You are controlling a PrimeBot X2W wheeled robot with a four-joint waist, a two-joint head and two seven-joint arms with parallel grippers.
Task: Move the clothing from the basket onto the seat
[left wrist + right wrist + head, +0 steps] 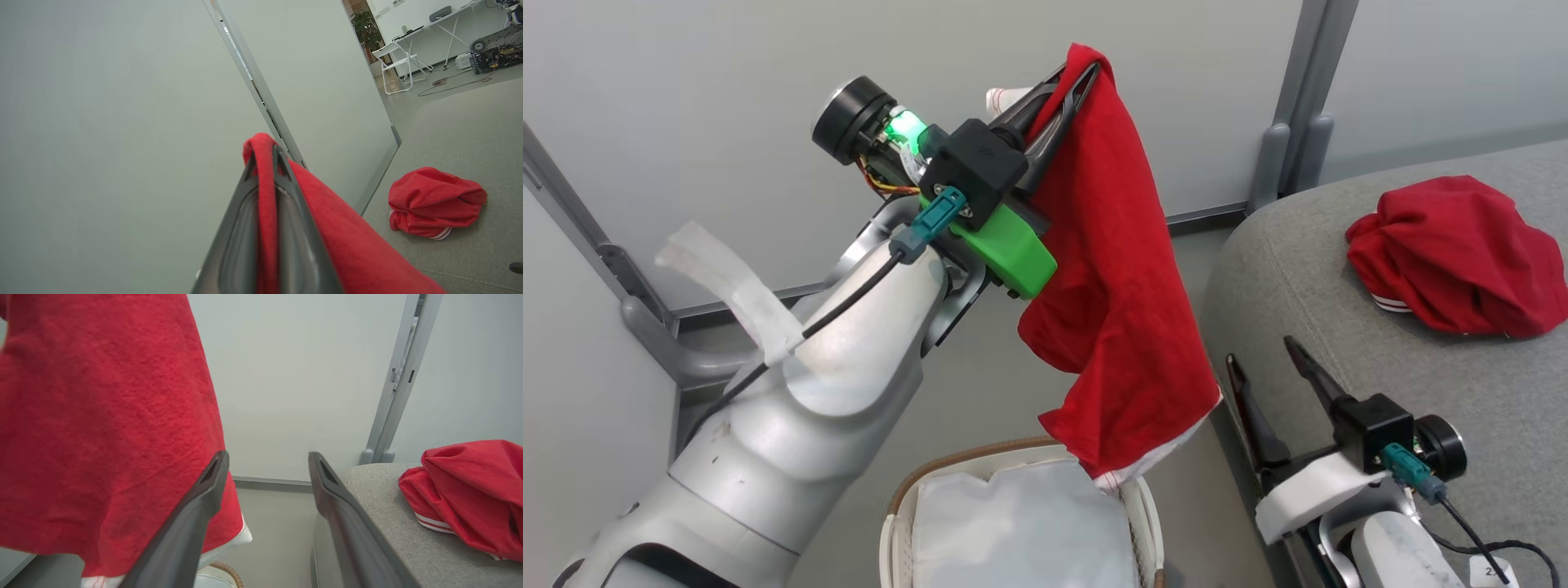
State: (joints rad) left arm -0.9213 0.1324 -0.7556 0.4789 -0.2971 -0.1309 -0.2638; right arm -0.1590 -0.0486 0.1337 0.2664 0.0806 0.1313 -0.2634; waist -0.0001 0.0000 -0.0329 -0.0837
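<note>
The left gripper (1092, 72) is raised high, its two dark fingers pressed together on a fold of a red garment (1119, 310). In the left wrist view the cloth runs up between the fingers and loops over their tips (265, 153), so the pinched edge is hidden. The rest hangs free, its white-banded hem dangling just over the far rim of the basket (947, 469) and covering part of it. The basket's near end is cut off by the bottom of the head view, and inside I can see its white liner (1021, 523).

The right gripper (1262, 353) waits low beside the seat (1298, 269), its fingers spread apart with nothing between them.

A second garment (1462, 253) lies crumpled on the grey seat, well apart from both grippers. A strip of white-striped trim peeks from under it, but its shape is hard to make out.

A small white tag (1494, 572) sits by the right arm's cable, its writing cut off by the frame edge.
</note>
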